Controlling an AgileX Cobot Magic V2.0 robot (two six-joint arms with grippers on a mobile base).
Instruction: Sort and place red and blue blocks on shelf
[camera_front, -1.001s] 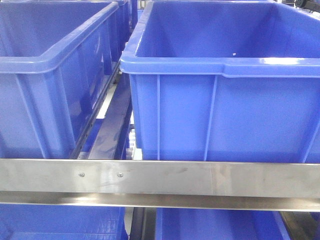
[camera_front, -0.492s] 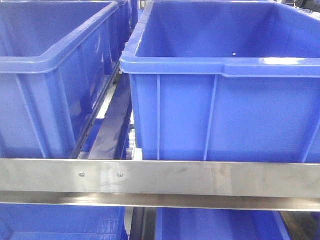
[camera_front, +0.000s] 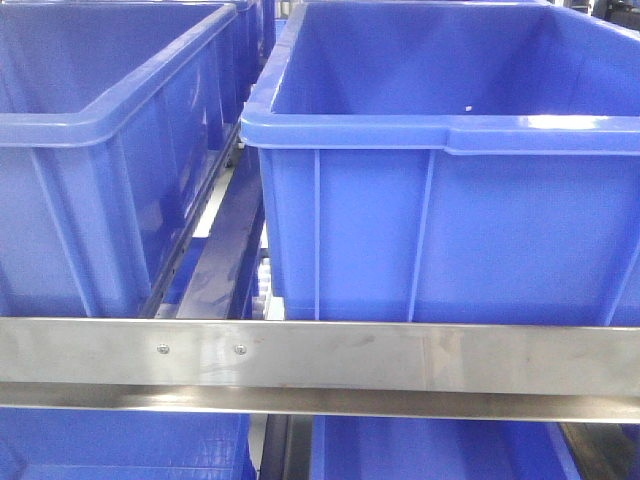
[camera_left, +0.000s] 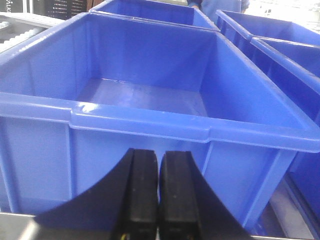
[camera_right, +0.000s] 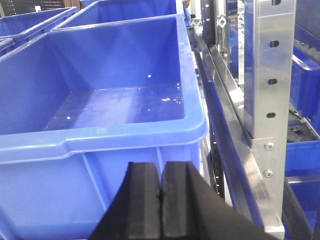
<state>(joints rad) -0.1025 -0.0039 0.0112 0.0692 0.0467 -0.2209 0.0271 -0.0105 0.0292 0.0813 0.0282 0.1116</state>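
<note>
Front view same as 0.5 s and 1 s ago, nothing shifted. 2 big blue plastic crates (camera_front: 440, 190) side by side behind the shelf's flat steel front rail (camera_front: 400, 358), 2 more partly seen below. Red & blue cubes not in any view. Left gripper (camera_left: 159, 195) pads pressed together, empty, in front of a crate wall. Right gripper (camera_right: 162, 200) likewise pinched, empty.

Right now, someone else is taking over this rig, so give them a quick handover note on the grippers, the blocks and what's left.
Left gripper: shut, nothing visible between its fingers, facing a blue crate whose visible floor is bare.
Right gripper: shut, also empty by the look of it, in front of another blue crate beside the shelf upright.
Red and blue blocks: not in any view.
Shelf front rail: nothing on it.
Done: no block visibly placed.
Left: find both blocks, sort and place them.
</note>
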